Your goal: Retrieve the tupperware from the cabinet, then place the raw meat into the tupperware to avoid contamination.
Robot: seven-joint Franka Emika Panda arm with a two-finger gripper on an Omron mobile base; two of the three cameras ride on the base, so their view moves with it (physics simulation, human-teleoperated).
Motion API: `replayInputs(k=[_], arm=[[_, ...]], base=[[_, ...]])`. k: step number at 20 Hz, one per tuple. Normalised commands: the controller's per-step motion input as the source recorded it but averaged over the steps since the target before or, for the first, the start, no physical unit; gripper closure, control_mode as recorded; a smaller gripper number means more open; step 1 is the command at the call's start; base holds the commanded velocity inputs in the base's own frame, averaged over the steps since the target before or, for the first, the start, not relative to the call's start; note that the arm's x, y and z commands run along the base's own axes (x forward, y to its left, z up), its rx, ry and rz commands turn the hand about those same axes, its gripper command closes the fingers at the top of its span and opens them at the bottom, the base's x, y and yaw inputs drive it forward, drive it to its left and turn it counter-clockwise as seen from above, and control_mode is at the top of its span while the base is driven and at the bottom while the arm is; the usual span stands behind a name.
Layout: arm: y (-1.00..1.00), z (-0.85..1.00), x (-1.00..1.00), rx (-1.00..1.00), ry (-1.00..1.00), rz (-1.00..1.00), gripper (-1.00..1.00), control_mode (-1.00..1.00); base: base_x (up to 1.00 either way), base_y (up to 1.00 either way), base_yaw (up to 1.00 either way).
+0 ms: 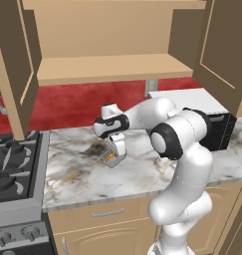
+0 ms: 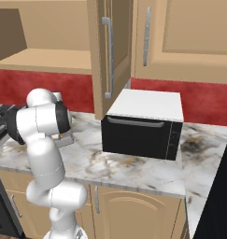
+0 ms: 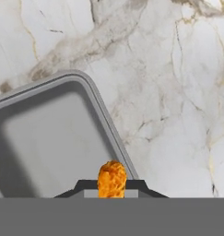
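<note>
One tiny orange-red raw meat sliver (image 3: 112,179), likely light, soft and slippery, pinched at its middle in the nearly closed gripper (image 3: 111,186) above the shallow translucent grey tupperware (image 3: 49,133) on the marble table (image 3: 178,92)

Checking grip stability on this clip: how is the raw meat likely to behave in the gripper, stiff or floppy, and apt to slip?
The raw meat is a small piece pinched upright between the gripper tips, so probably light and fairly stiff. Its rough, crumbly surface suggests it will not slip easily. Released over the tupperware, it would likely drop near the rim.
</note>
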Motion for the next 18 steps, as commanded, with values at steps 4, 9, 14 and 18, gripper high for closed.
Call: replayInputs(k=[4,9,14,18], arm=[[0.0,-0.05,0.0,0.0,0.0,0.0,1.0,-1.0],[-0.02,-0.01,0.01,0.0,0.0,0.0,-1.0,-1.0],[-0.09,0.02,0.01,0.0,0.0,0.01,-1.0,-1.0],[-0.1,0.07,0.0,0.0,0.01,0.0,-1.0,-1.0]], base=[[0.0,0.0,0.0],[0.0,0.0,0.0],[0.0,0.0,0.0],[0.0,0.0,0.0]])
